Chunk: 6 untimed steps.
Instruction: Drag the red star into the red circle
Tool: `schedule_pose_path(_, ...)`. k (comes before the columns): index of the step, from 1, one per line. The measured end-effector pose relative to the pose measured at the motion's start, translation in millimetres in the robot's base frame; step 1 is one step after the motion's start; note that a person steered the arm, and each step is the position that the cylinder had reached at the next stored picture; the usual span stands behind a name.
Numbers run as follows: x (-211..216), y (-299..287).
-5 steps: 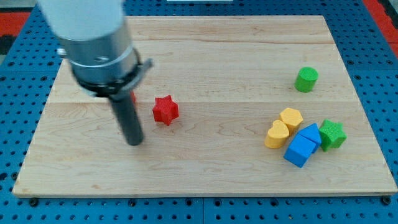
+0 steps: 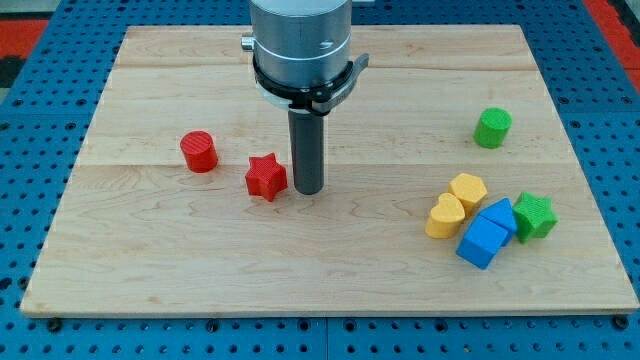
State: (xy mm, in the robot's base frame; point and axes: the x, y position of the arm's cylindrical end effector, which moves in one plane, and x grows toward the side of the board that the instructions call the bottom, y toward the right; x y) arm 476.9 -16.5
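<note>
The red star (image 2: 266, 176) lies on the wooden board (image 2: 150, 270), left of centre. The red circle, a short red cylinder (image 2: 199, 152), stands a little to the star's upper left, apart from it. My tip (image 2: 307, 190) is down on the board just to the right of the red star, very close to its right side; whether it touches cannot be told. The rod hangs from the grey arm body at the view's top centre.
A green cylinder (image 2: 492, 128) stands at the right. Lower right is a cluster: two yellow blocks (image 2: 467, 190) (image 2: 446, 216), two blue blocks (image 2: 497, 216) (image 2: 481, 243) and a green star (image 2: 535, 216).
The arm has moved from the star's left to its right. The red cylinder, hidden behind the arm before, now shows. The blocks have not moved.
</note>
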Motion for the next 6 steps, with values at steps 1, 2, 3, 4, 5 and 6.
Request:
schedule_pose_path(1, 6, -5)
schedule_pose_path(2, 8, -8)
schedule_pose_path(3, 0, -16)
schedule_pose_path(4, -19, -45)
schedule_pose_path(5, -22, -59)
schedule_pose_path(6, -22, -59)
